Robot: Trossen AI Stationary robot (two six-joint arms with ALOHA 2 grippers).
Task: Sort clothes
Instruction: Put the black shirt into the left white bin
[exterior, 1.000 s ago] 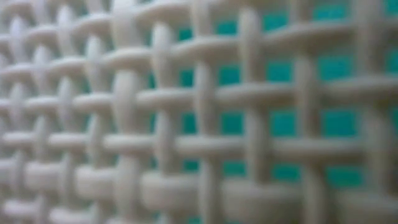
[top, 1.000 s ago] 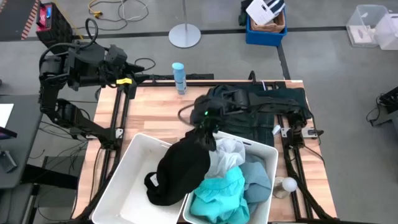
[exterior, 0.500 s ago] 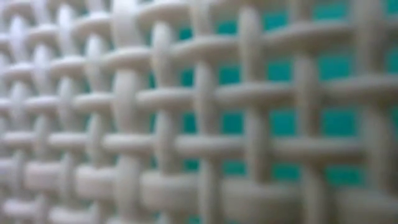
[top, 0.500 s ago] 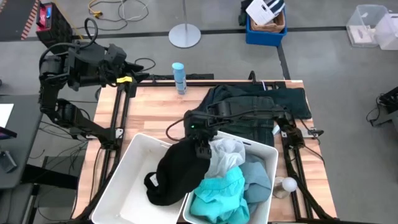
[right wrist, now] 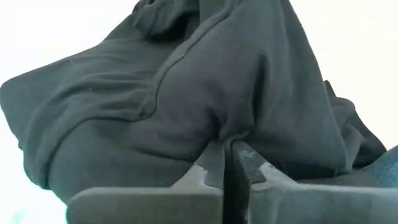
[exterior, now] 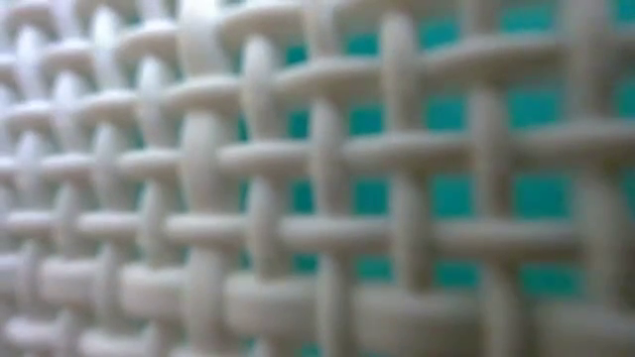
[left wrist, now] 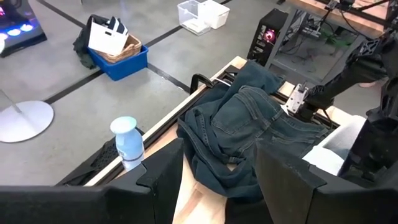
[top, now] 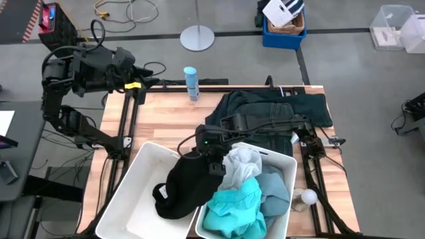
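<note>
A black garment [top: 180,191] lies draped over the wall between two white bins, mostly in the left bin [top: 130,207]. The right bin [top: 289,163] holds a white garment [top: 240,159], a pale grey-blue one [top: 273,191] and a turquoise one [top: 234,211]. A dark garment [top: 275,113] lies spread on the table's far right. My right gripper [top: 212,159] reaches over the bins and is shut on the black garment [right wrist: 155,93]. My left gripper [left wrist: 221,180] stays open beyond the table's far left corner. In the low view, only a bin's lattice wall [exterior: 248,178] shows. My right gripper pinches a raised fold of the black garment [right wrist: 227,132] between its two fingers [right wrist: 210,163], at the garment's far upper part beside the dividing bin wall. The fingers come from above, slanting down. The garment's bulk rests in the left bin and over the wall.
A slim blue bottle [top: 190,81] stands at the table's far edge. Bare wood [top: 166,119] lies between the bottle and the bins. The left arm's frame [top: 126,126] runs along the table's left edge. A small white ball [top: 308,196] sits right of the right bin.
My right gripper has moved down and toward the table's near left, from above the right bin's far wall onto the black garment. The top of the black heap now sits lower and farther left than before.
</note>
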